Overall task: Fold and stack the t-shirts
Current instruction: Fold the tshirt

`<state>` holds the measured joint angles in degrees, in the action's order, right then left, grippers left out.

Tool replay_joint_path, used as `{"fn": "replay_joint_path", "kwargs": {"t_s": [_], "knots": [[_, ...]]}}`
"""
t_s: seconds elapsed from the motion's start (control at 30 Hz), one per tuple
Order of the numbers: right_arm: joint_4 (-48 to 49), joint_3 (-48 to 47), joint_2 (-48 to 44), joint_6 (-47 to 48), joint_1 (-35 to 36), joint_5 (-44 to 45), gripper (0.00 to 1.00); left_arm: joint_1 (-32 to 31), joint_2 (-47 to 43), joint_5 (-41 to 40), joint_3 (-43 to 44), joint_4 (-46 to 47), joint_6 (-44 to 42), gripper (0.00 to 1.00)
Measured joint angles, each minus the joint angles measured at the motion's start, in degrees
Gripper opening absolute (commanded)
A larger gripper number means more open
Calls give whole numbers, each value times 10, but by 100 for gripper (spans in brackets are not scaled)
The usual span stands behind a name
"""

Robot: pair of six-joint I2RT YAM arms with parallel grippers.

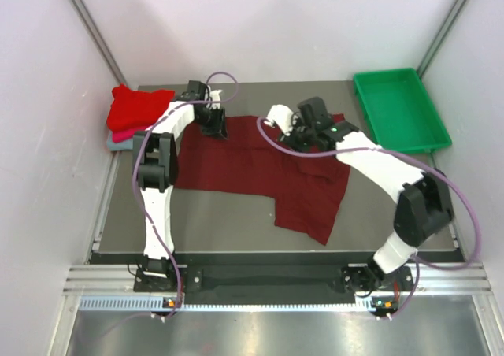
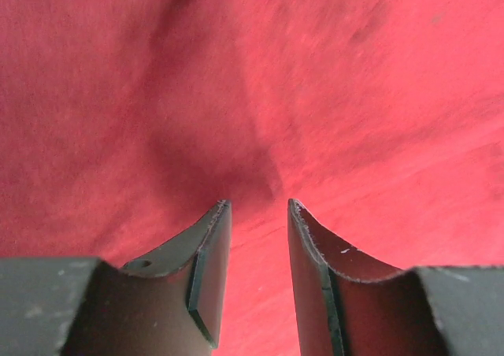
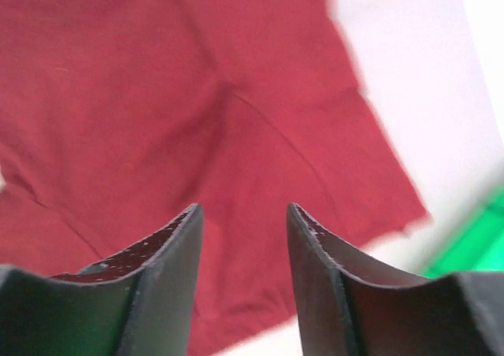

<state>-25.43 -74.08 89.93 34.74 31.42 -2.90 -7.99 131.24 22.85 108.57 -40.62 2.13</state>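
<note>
Pale walls close in a dark grey bench (image 1: 228, 218) on three sides. The dark maroon t-shirt (image 1: 260, 167) lies spread over the middle of the bench, mostly flat, with one part reaching toward the near right (its outline is uneven there, so I cannot tell which part of the shirt that is).

The left tool (image 2: 258, 206) hangs over the far left part of the maroon cloth. Its jaws stand apart and nothing is between them; a shallow crease runs across the cloth just beyond the tips. The right tool (image 3: 240, 206) is over the far middle of the same shirt, jaws likewise parted and empty, with a seam and a ragged cloth edge showing ahead of it.

In the far left corner sits a small stack: a bright red t-shirt (image 1: 138, 108) on top, a pink one (image 1: 120, 136) beneath it and a grey-blue one (image 1: 116, 144) at the bottom. A green tray (image 1: 429, 127) rests at the far right, well apart from the maroon shirt.
</note>
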Motion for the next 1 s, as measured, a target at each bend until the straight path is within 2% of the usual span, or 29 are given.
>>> {"fn": "replay_joint_path", "kwargs": {"t_s": [0.17, 0.37, 0.73, 1.0], "knots": [[-26, -72, 121, -9, 20, -50, 40, -3, 4, 9, 14, 4, 15, 40], [-47, -74, 196, -21, 37, -78, 39, -3, 5, 18, 2, 3, 24, 40], [-47, -62, 202, -13, 37, -68, 37, -3, 5, 25, -14, 3, 27, 39], [-46, -53, 207, -27, 10, -53, 36, -3, 5, 28, -18, 7, 27, 39]]}}
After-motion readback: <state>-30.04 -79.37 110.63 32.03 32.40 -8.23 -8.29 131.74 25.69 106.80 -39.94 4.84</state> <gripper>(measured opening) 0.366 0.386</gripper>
